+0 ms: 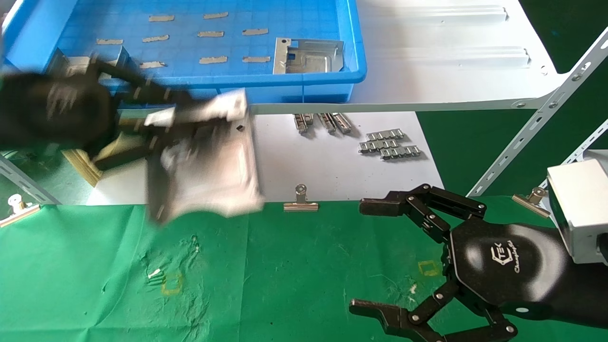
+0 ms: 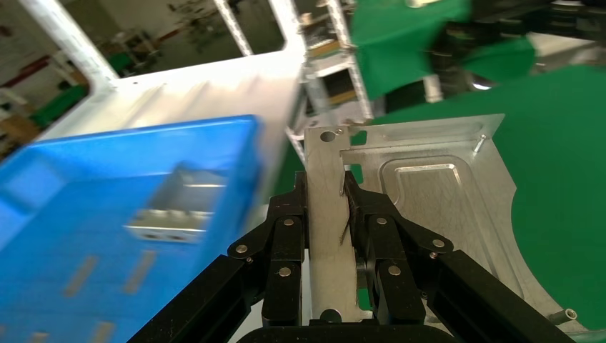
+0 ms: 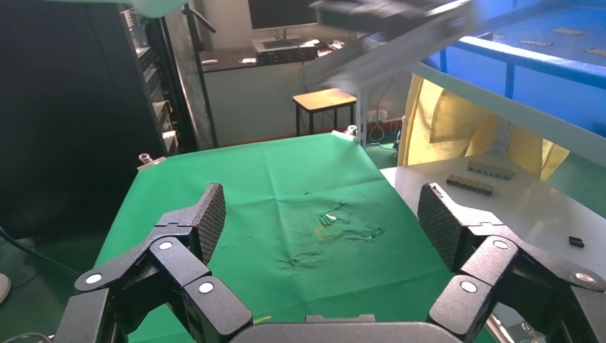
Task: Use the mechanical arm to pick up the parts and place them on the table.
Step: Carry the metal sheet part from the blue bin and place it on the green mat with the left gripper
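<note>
My left gripper [image 1: 164, 126] is shut on a silvery sheet-metal part [image 1: 209, 166] and holds it in the air over the front edge of the white sheet and the back edge of the green table [image 1: 294, 280]. In the left wrist view the fingers [image 2: 286, 229] clamp the part's bent-up edge [image 2: 327, 214], and its embossed plate [image 2: 436, 200] hangs to one side. A second part [image 1: 308, 56] lies in the blue tray, also seen in the left wrist view [image 2: 179, 207]. My right gripper [image 1: 370, 258] is open and empty, high over the table at the right [image 3: 321, 214].
The blue tray [image 1: 354, 71] sits on a white shelf board [image 1: 451, 57]. Below it, a white sheet [image 1: 323, 166] holds small grey link strips [image 1: 389, 144]. Binder clips [image 1: 300, 202] pin the cloth. Slanted metal struts [image 1: 536, 123] stand at right. Yellow squares [image 1: 172, 283] mark the cloth.
</note>
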